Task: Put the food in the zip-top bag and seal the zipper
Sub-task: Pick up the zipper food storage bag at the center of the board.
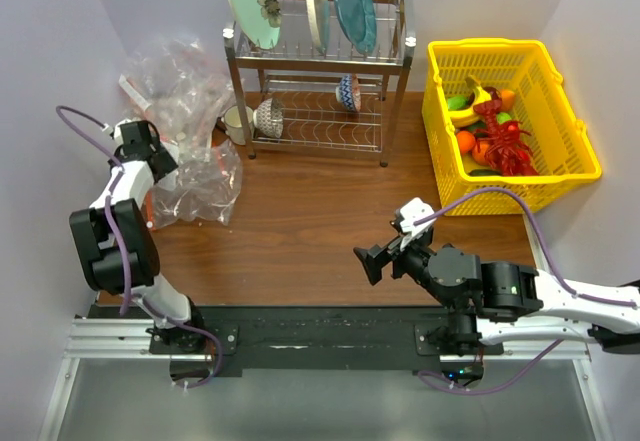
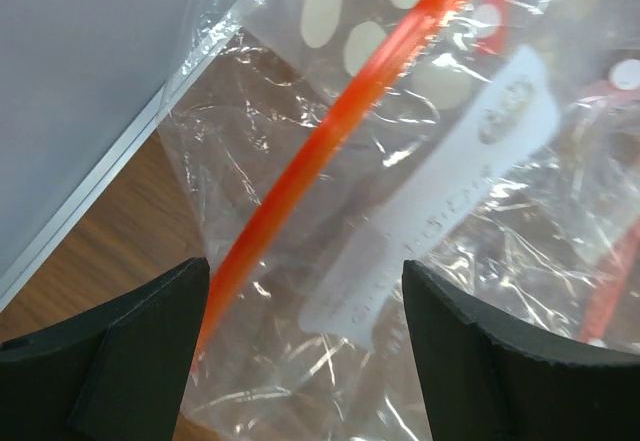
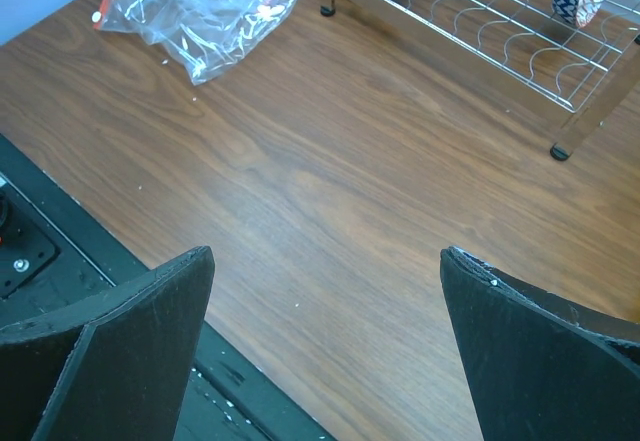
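1. The left end effector stands at the far left of the bench, its jaws released and wide apart, pressed up to a pile of clear plastic bags.
2. In the left wrist view the zip-top bag lies just beyond the two fingers, filling the gap between them. I cannot tell whether either finger touches it.
3. Its zipper, a red strip, runs on a slant and passes close by the finger on the left of that view. A white label sits beside it.
4. The right end effector hangs over bare wood near the middle of the bench, released and holding nothing, well apart from the bag.
5. The lobster and the orange lie in a yellow basket at the far right, well away from both end effectors.
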Action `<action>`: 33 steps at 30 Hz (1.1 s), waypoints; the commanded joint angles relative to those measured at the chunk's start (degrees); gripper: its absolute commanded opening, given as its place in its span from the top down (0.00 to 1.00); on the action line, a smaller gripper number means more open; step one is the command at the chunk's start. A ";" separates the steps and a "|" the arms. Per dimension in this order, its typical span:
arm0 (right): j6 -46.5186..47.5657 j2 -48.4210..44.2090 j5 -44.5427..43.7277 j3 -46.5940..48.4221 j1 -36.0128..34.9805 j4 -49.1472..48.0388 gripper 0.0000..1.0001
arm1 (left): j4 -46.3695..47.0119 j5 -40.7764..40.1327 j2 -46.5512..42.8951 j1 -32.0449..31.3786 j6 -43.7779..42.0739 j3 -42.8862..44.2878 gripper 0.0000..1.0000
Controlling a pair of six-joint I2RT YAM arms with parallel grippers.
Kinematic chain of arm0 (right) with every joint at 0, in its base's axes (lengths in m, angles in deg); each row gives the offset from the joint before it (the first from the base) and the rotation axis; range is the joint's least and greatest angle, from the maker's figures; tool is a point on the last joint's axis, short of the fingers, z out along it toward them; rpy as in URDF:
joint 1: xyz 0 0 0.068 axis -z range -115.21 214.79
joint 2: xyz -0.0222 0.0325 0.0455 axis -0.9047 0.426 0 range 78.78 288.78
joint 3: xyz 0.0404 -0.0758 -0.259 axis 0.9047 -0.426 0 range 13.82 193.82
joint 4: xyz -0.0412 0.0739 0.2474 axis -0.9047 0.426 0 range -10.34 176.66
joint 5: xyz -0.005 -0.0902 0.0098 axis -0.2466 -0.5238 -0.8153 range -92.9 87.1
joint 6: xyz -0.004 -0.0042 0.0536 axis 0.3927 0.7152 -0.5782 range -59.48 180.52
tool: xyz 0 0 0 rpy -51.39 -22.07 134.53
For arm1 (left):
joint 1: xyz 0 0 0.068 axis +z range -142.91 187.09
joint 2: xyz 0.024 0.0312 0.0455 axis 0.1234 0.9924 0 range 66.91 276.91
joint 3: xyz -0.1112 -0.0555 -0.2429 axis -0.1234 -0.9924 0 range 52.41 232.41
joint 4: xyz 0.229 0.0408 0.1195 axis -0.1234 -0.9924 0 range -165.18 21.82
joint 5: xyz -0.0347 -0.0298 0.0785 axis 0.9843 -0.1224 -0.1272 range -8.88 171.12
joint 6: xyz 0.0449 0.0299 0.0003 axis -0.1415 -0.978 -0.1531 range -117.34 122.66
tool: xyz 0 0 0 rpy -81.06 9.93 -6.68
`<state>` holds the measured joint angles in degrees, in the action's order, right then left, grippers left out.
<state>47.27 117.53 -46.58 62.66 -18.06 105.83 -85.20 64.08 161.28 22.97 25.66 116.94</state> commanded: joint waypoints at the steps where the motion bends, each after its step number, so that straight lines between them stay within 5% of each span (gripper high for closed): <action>1: -0.81 -0.68 0.70 1.96 -0.12 -0.60 0.01 | 2.69 0.78 3.01 1.60 0.11 2.97 0.19; 3: -0.72 -0.68 1.23 1.96 -0.12 -0.77 0.01 | 2.51 2.52 4.94 2.31 0.46 2.53 0.22; 5: -0.98 -0.77 1.32 1.87 -0.12 -0.86 0.01 | 1.73 4.37 6.61 3.19 0.81 3.14 0.39; 6: -1.07 -0.69 1.14 1.79 -0.03 -0.86 0.01 | 1.46 5.34 6.79 3.19 0.90 3.58 0.59; 9: -1.33 -0.42 0.79 1.79 -0.03 -0.77 0.01 | 1.46 6.39 4.70 3.19 0.55 3.32 0.94; 10: -1.42 -0.25 0.62 1.87 -0.12 -0.60 0.01 | 1.98 7.01 3.55 3.11 0.38 2.36 0.99; 22: -3.00 3.70 -0.09 3.01 -0.03 -0.95 0.01 | -2.75 5.70 -20.26 -10.15 -3.32 -3.08 1.00; 33: -5.20 14.15 4.47 6.00 -0.12 -8.40 0.04 | -1.44 20.81 -43.56 -17.96 5.63 -16.98 1.00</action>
<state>44.03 128.87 -44.50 65.98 -18.06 104.08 -87.17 79.21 122.20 8.70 26.45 102.49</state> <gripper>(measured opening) 0.966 0.012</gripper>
